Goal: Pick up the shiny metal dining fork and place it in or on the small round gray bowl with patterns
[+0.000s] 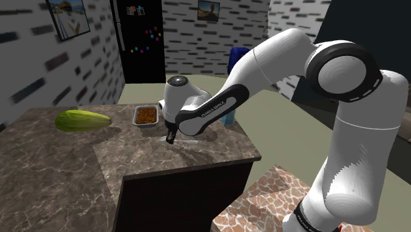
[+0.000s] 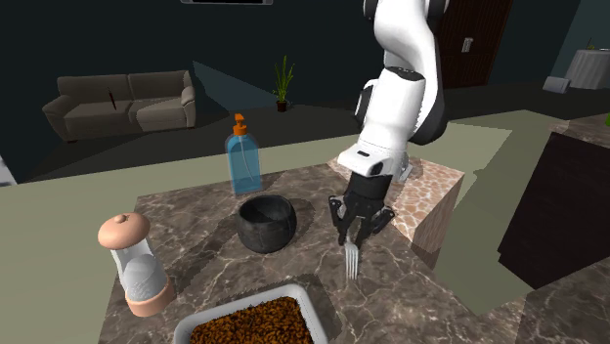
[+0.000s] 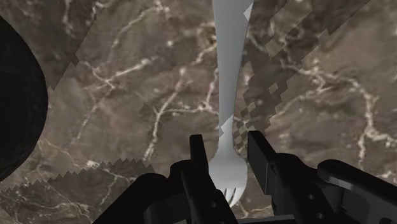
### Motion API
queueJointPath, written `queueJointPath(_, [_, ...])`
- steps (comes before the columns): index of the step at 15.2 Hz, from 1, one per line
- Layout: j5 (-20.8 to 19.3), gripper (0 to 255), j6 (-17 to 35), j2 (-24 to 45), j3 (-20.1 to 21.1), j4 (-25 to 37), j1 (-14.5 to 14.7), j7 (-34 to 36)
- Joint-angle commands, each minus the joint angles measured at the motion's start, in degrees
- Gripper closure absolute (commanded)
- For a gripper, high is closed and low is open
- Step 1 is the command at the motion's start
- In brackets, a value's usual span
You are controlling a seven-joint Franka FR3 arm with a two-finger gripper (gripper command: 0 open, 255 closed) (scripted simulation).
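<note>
In the shoulder view the white arm (image 1: 263, 72) reaches down and to the left from its stand to the marble table (image 1: 59, 171). The black tool (image 1: 171, 137) is right down at the table top, near the table's right edge. Just beyond it, on the far side, stands a small tray of brown food (image 1: 146, 115). A green vegetable (image 1: 82, 120) lies well apart, toward the view's left.

In the second exterior view the tool (image 2: 356, 233) points down at the table (image 2: 430, 293). The fork (image 2: 351, 259) shows under it, pale and lying on the marble, its tines toward the near side. The dark round bowl (image 2: 266, 222) sits just to the left of the tool, apart from the fork. A blue pump bottle (image 2: 243, 156) stands behind the bowl. A grinder (image 2: 137, 264) stands at the near left. The food tray (image 2: 256, 322) is at the near edge. A sofa (image 2: 122, 103) and a potted plant (image 2: 283, 83) stand far back in the room.

In the wrist view the tool (image 3: 226, 143) is open around the fork (image 3: 230, 70) where the neck widens into the head. One black finger (image 3: 198, 159) is at each side of it. The handle runs straight away from the tool along the table (image 3: 127, 83). The curved dark side of the bowl (image 3: 19, 108) shows off to one side, clear of the fork.
</note>
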Motion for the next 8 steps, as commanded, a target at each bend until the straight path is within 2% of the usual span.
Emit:
queueJointPath(1, [0.8,255,-1.4,-1.0,0.3,0.5,-0.2,-0.8])
queueJointPath(8, [3.0,255,-5.9,-4.0,1.0,2.1,-0.6,-2.9])
